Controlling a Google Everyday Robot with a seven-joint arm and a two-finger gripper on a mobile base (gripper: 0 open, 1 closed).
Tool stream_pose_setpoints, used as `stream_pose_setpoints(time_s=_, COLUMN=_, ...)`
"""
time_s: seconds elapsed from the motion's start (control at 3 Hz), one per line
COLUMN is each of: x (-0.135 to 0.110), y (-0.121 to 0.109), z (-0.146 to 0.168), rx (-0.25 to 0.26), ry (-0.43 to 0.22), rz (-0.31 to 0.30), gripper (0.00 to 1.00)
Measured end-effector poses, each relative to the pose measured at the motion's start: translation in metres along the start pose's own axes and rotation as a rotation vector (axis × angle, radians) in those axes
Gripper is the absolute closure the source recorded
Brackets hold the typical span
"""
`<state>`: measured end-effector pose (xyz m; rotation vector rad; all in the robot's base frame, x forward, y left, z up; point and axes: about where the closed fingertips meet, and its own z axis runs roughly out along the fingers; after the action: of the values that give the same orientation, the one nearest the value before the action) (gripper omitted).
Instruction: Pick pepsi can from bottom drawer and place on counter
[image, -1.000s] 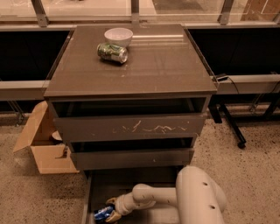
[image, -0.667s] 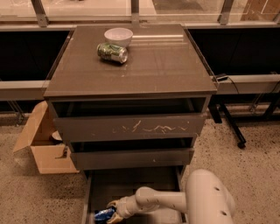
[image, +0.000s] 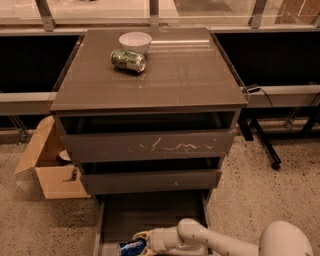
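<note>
Down in the open bottom drawer (image: 150, 215), at its near left, your hand (image: 137, 243) grips the pepsi can (image: 128, 248) lying on its side.

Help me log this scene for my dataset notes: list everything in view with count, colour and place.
pepsi can: one, dark blue, in the bottom drawer.
bottom drawer: one, grey-brown, pulled open.
counter: one, glossy grey-brown, topmost surface.
green can: one, green-silver, lying on the counter.
bowl: one, white, behind the green can.
upper drawers: two, grey-brown, above the bottom drawer.
cardboard box: one, tan, on the floor.
arm: one, white, extends into the bottom drawer.
hand: one, pale, at the pepsi can.
</note>
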<state>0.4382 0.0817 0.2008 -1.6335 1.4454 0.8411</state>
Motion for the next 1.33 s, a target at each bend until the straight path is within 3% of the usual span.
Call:
stream_pose_setpoints(time_s=0.67, x=-0.014, y=-0.007, z=-0.005, rx=0.006, ry=-0.008, rz=-0.034, gripper=1.00)
stream_pose_setpoints(time_s=1.0, x=-0.057, y=-0.029, z=-0.032, rx=0.055, ry=-0.010, rz=-0.122, gripper=1.00)
stream_pose_setpoints(time_s=1.33, x=-0.131, y=-0.045, z=-0.071, rx=0.100, ry=-0.023, rz=-0.267, gripper=1.00)
